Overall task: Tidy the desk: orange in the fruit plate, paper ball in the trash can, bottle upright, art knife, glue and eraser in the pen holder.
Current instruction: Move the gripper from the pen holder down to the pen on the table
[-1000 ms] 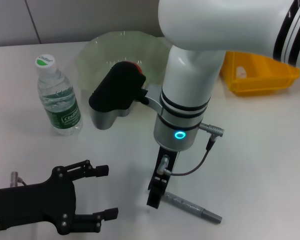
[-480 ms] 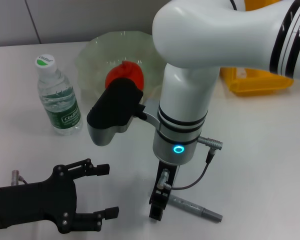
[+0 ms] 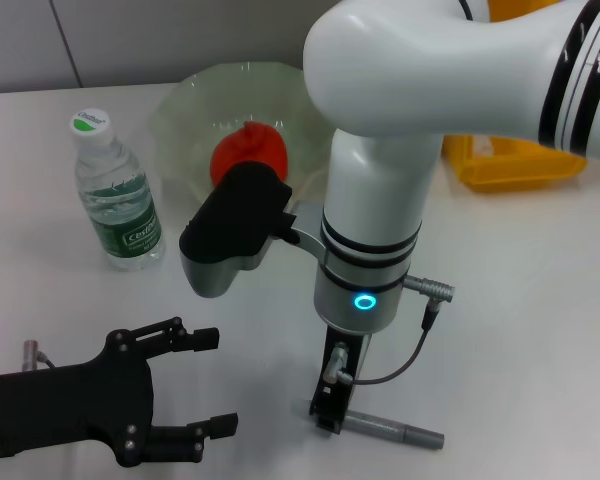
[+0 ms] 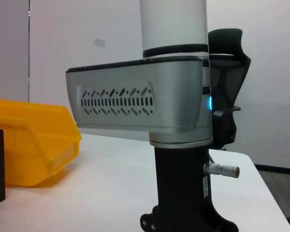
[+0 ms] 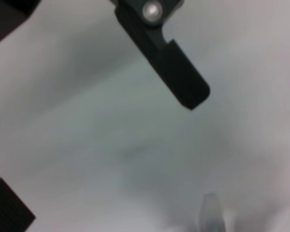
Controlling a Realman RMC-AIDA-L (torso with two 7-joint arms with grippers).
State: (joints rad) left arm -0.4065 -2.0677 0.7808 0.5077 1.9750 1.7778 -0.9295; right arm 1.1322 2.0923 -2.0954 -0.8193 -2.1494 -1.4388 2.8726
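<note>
Your left pincer sits parked above the bench, fingers spread, nothing in them. Bottle is already upright; the orange is in the fruit plate — two jobs done. Your right pincer is down at the art knife, right against its end, but you can't tell if it's clenched. Knife not yet in any holder; glue, eraser and paper ball aren't visible.
</note>
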